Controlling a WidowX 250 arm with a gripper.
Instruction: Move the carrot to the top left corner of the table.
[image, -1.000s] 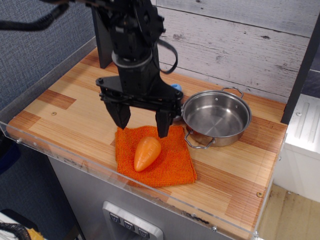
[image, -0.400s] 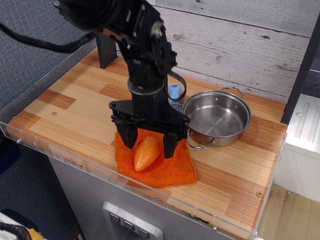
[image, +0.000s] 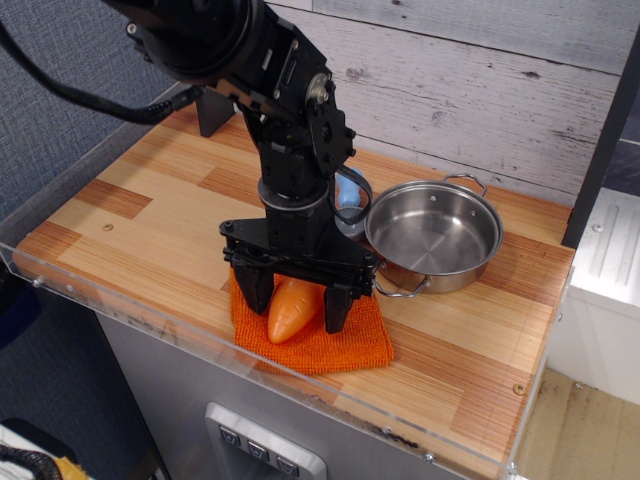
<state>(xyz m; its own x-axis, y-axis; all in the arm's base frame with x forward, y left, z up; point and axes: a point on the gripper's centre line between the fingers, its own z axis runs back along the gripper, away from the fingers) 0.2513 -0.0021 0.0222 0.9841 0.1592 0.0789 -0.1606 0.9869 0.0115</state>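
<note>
The orange toy carrot (image: 290, 310) lies on the square orange knitted cloth (image: 340, 340) near the front edge of the wood-plank table (image: 130, 215). My black gripper (image: 296, 304) has come straight down over it. Its two fingers stand on either side of the carrot, low on the cloth, with the jaws still open around it. The carrot's upper end is hidden behind the gripper body. The table's top left corner is partly hidden by my arm.
A steel pot (image: 433, 236) with two handles stands right of the gripper, close to its right finger. A small blue object (image: 348, 195) sits behind the arm. A black post (image: 212, 108) stands at the back left. A clear acrylic rim (image: 150, 310) runs along the table's edges.
The gripper has come down from above the cloth and now straddles the carrot with its fingers low beside it. The carrot and the pot have not moved.
</note>
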